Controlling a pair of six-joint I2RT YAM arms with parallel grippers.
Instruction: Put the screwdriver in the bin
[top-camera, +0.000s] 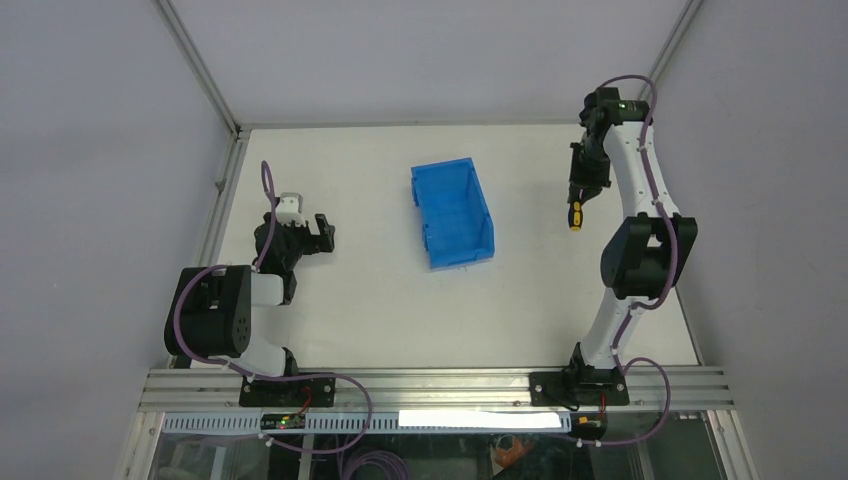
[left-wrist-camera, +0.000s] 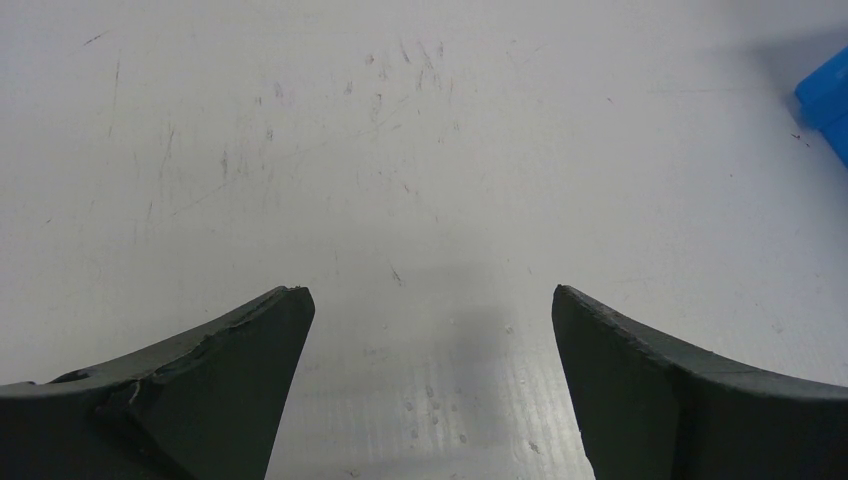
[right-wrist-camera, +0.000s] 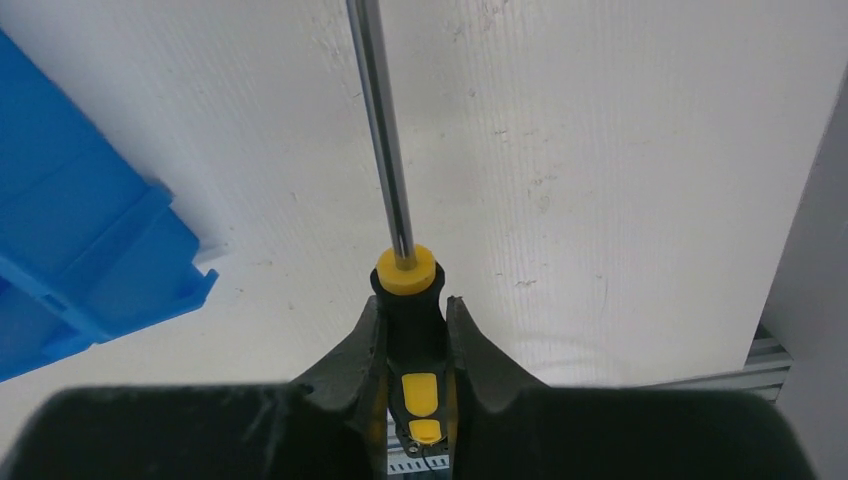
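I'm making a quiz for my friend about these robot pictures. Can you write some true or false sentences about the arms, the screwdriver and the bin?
1. The right gripper is pinching the screwdriver by its black-and-yellow handle. True.
2. The screwdriver is lying inside the bin. False: the right gripper holds it, off to the bin's right in the top view.
3. The left gripper is open with nothing between its fingers. True.
4. The bin is red. False: it is bright blue.
5. The left gripper is reaching into the bin. False: it is over the bare table, with only a corner of the bin at the edge of its view.
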